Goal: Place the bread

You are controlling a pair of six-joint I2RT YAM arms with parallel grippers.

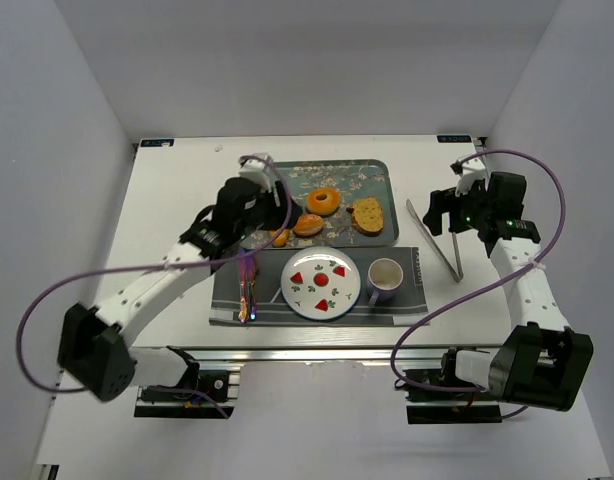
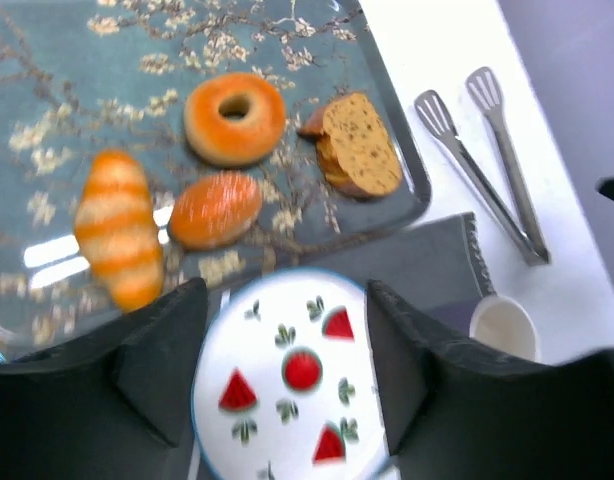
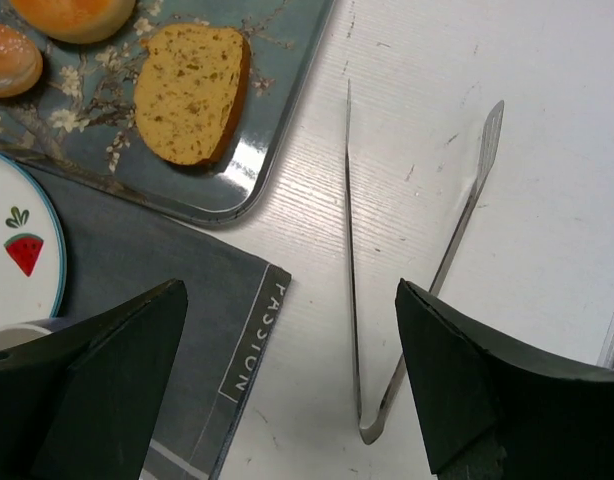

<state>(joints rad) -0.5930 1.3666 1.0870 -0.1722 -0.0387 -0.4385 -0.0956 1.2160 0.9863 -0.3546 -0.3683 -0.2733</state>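
The worktop (image 1: 177, 190) carries a tray (image 1: 377, 172) just ahead of the left hand (image 2: 287, 345) and a mat (image 1: 415, 298) beneath it. The plate (image 2: 262, 345) lies directly below that hand, framed by its fingers, which stand wide apart and grip nothing. The right hand (image 3: 287, 380) is likewise spread and empty. It hangs over the tongs (image 3: 352, 250), which lie on bare worktop between its fingers. A mug (image 2: 504, 325) stands on the mat to the left hand's right. All the bread rests on the tray beyond the left hand's fingertips: croissant (image 2: 117, 228) at left, donut (image 2: 202, 125) farthest ahead, slice (image 2: 362, 145) at right, bun (image 2: 215, 209) in the middle.
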